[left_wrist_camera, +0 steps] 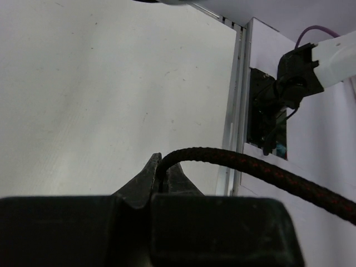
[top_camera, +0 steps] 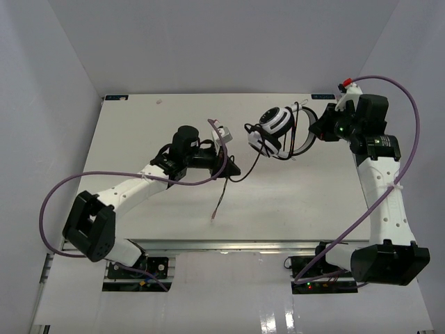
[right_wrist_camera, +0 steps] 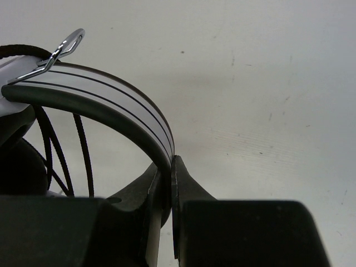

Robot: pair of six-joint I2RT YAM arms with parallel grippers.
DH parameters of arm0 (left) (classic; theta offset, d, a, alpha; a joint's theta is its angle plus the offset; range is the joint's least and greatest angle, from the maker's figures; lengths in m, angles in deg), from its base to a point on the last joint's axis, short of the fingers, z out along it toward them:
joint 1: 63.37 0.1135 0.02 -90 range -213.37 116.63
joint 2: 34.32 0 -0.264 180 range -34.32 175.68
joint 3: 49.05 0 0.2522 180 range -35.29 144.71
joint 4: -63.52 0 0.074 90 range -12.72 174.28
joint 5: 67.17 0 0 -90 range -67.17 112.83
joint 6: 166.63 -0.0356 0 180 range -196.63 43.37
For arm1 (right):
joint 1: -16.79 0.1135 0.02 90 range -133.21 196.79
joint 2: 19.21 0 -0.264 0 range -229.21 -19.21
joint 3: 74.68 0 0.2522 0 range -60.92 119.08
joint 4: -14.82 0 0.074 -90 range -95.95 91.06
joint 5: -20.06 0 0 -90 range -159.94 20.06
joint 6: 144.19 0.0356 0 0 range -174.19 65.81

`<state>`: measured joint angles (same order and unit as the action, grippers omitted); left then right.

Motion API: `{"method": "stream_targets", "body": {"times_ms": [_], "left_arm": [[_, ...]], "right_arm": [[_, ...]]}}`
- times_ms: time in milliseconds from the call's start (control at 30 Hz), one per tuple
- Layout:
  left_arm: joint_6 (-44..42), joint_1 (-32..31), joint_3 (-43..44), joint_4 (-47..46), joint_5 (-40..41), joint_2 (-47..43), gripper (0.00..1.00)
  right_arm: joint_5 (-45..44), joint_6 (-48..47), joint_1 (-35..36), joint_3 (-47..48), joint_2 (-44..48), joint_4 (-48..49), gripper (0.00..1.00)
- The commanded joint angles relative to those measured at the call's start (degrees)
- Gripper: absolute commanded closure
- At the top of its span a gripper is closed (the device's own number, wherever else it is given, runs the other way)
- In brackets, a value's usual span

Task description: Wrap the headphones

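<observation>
Braided cloth cable (left_wrist_camera: 267,169), smooth glossy plastic headband (right_wrist_camera: 111,97), matt faintly scuffed table (left_wrist_camera: 111,83).

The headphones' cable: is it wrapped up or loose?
Mostly wrapped up. The rest hangs from the headphones to the left gripper, then trails over the table.

White-and-black headphones (top_camera: 277,124), headband pointing right — thin black cable (top_camera: 220,195) trailing left.

No readable text, label, brand, number or sign showing in top, left wrist or right wrist view
</observation>
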<state>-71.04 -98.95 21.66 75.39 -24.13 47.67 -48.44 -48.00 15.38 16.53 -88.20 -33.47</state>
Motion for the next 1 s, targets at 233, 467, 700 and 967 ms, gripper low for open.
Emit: {"method": "stream_targets", "body": {"times_ms": [233,467,700,967], "left_arm": [[20.3,2.0,8.9,9.7,-8.6,-10.8,1.00],[53.6,5.1,6.3,-15.6,-14.2,-7.4,1.00],[54.3,5.2,15.4,-13.8,-12.7,-1.0,1.00],[57.7,5.3,22.4,-12.2,-11.7,7.8,1.00]], "right_arm": [[-4.7,1.6,-0.5,-2.1,0.5,8.1,0.92],[-4.6,-0.8,-0.2,-5.2,0.9,8.8,0.92],[-5.2,-4.7,3.7,-7.8,0.3,9.3,0.92],[-8.5,-7.0,14.3,-12.4,2.7,11.0,0.92]]}}
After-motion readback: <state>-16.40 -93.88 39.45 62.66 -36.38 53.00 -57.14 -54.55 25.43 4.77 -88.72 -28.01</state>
